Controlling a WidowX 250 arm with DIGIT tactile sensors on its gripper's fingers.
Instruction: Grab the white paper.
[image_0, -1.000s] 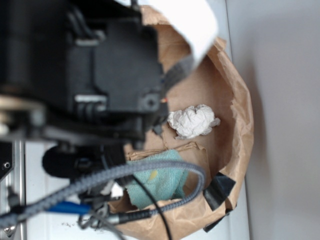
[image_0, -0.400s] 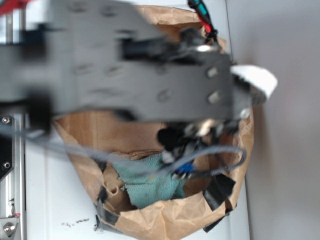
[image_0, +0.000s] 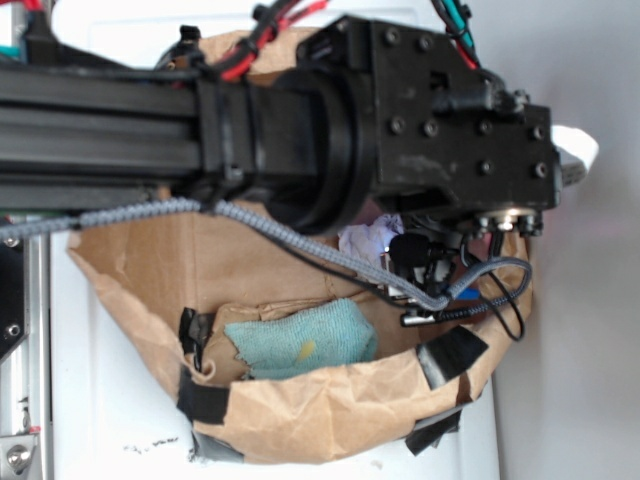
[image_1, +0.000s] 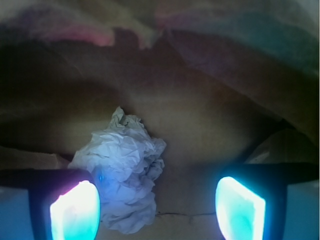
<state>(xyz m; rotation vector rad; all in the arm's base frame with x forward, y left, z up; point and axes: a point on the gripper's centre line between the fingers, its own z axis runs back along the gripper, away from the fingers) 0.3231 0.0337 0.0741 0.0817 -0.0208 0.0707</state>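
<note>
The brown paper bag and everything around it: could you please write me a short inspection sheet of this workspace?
Surface: white table, mostly bare.
Job's things: white paper, crumpled, lies inside the brown paper bag, nearer one finger than the other.
Clutter: teal cloth in the bag; black tape on its rim.
Hand: hand open, low in the bag, paper not yet gripped.
Cables: grey braided cable crosses the bag.
Surroundings: metal rail at the table edge.

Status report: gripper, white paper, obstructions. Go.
Gripper open, down inside the brown paper bag. Crumpled wad of white paper lies by one finger, off-centre between them, not gripped. Teal-green terry cloth lies apart; nothing blocking.
</note>
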